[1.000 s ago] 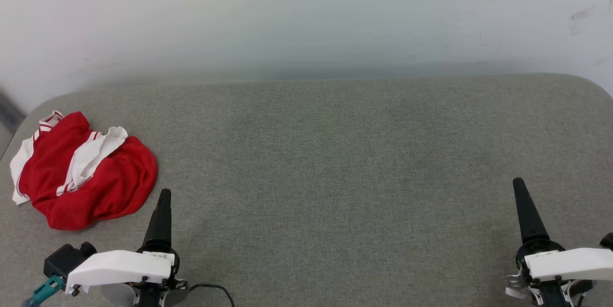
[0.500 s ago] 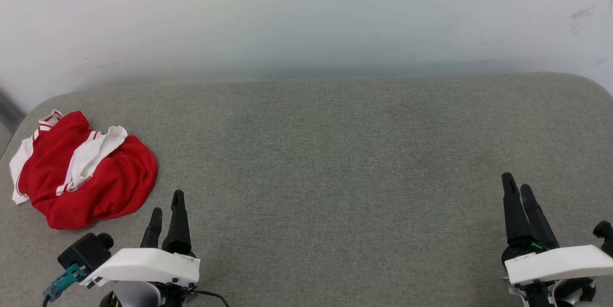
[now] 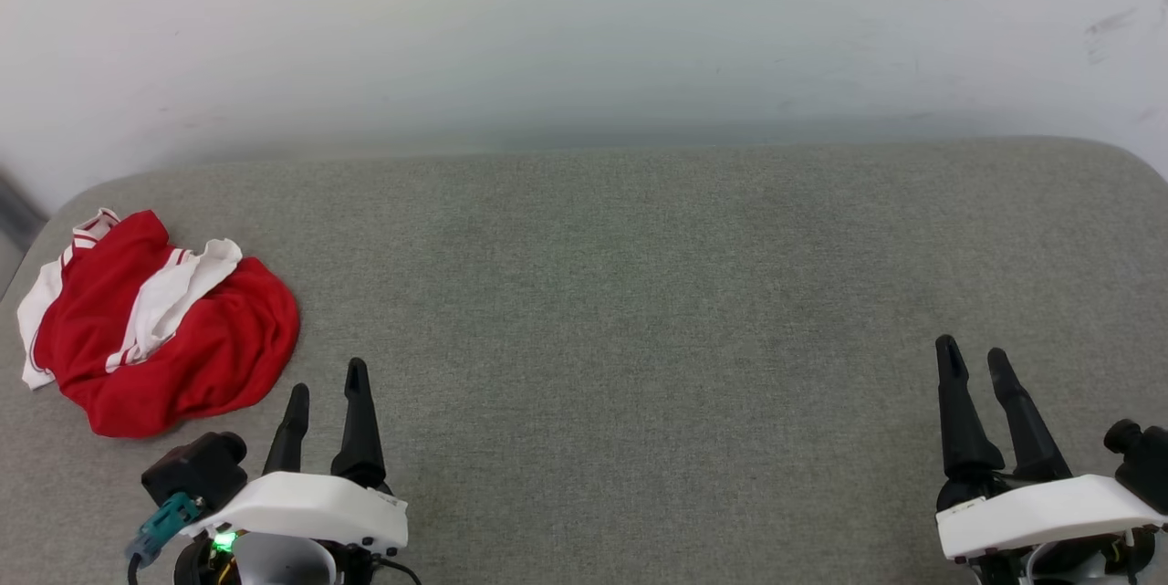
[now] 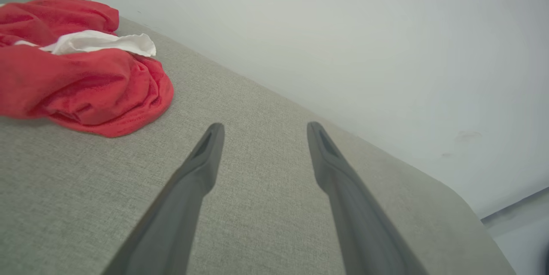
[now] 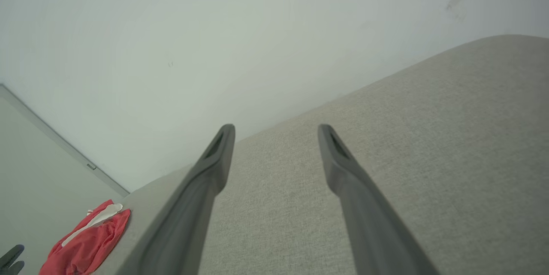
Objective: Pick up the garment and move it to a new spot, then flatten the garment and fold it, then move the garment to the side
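Near the left edge of the surface (image 3: 639,293), the garment (image 3: 164,329) lies bunched; my left hand (image 3: 327,377) and right hand (image 3: 971,349) gape empty. A shallow pinch, I fear, could drag it overboard.

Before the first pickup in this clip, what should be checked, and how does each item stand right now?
1. Left gripper open and empty: ok.
2. Right gripper open and empty: ok.
3. Garment on the grey padded surface, near its left end: ok.
4. Clear path from the left gripper to the garment, the two apart with nothing between them: ok.
5. Garment lying flat: not ok, it is bunched in a heap.
6. Bare room in the middle of the surface for a new spot: ok.
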Available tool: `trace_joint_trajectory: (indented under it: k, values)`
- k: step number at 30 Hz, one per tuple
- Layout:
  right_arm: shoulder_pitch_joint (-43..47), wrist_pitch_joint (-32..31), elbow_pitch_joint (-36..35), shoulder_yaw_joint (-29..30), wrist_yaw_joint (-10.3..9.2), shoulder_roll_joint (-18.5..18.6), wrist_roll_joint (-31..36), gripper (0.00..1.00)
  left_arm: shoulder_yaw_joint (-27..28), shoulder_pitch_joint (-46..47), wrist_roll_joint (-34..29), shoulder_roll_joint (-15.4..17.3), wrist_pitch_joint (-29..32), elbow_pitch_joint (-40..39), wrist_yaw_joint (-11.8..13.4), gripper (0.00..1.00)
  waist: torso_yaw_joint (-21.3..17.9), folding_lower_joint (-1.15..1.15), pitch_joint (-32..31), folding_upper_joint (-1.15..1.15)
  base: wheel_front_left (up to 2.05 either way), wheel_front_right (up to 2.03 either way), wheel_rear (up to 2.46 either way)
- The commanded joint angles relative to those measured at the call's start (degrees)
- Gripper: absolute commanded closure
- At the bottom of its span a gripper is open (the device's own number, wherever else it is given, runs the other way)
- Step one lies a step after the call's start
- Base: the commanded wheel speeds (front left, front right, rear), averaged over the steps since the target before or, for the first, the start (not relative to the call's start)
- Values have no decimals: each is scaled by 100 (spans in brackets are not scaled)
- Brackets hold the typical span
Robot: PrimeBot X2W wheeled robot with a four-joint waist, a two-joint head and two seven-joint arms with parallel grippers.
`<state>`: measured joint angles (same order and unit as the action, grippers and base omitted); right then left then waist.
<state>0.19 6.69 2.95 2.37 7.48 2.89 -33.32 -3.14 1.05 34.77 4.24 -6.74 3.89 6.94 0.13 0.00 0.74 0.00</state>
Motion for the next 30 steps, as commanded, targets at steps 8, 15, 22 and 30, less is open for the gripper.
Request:
trace_joint_trajectory:
  k: [8, 15, 22, 30]
  values:
    - [52, 168, -152, -52, 2, 1, 661, 0, -187, -38, -574, 89, -168, -174, 93, 0, -2, 0, 3, 0, 0, 0, 0]
    - [97, 258, -187, -81, 1, 1, 1021, 0, -258, -89, -890, 72, -254, -229, 115, 0, 5, 0, 3, 0, 0, 0, 0]
    - [175, 365, -242, -125, 1, 0, 1452, 0, -251, -156, -1217, 16, -371, -287, -39, 0, 9, 0, 5, 0, 0, 0, 0]
    - [210, 471, -304, -133, 1, -1, 1746, 0, -164, -220, -1506, -66, -471, -329, -295, 0, 11, 0, 19, 0, 0, 0, 0]
